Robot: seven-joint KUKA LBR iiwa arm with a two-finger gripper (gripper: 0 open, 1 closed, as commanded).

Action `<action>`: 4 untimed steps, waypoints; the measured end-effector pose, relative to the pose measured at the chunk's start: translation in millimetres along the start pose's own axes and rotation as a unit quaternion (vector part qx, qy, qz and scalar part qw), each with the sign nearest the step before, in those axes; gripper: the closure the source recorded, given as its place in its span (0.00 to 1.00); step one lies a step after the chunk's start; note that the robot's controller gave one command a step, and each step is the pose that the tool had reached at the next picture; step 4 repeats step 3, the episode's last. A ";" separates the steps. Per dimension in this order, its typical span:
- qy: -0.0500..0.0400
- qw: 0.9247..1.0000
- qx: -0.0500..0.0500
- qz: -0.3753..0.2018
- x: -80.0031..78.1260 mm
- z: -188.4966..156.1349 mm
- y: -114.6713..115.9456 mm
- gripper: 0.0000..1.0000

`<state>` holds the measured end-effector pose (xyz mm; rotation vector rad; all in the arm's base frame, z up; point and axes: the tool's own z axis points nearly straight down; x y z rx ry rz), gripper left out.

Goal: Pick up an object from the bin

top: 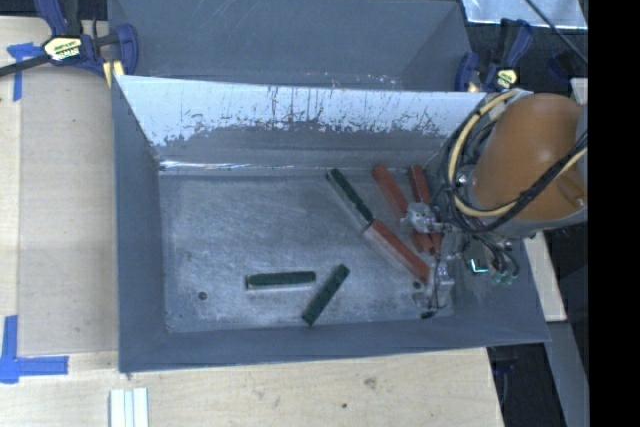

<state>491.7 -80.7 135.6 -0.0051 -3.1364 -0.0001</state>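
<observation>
My gripper (pixel 437 291) hangs low at the bin's right end, near the front right corner of the floor. Just to its left lies a long red stick (pixel 397 249), slanting down toward the gripper, its lower end close beside it. Two shorter red sticks (pixel 390 189) (pixel 418 183) lie behind it, nearer the back wall. A dark green stick (pixel 350 197) slants alongside them to the left. Nothing shows between the gripper's tips.
Two more dark green sticks lie on the front part of the floor: one flat (pixel 281 281), one slanted (pixel 326 294). The arm's orange cover and cables hang over the bin's right wall. The far left of the floor is bare metal.
</observation>
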 end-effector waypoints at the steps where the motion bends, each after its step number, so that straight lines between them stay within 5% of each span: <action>1: -0.005 1.000 0.000 -0.003 -43.5 68.3 -22.4 0.00; 2: -0.006 1.000 0.000 -0.005 -43.0 64.9 -20.4 1.00; 3: -0.008 0.999 0.002 -0.036 -28.1 -64.8 -48.7 1.00; 4: -0.008 0.999 0.002 -0.036 -28.1 -64.8 -48.7 1.00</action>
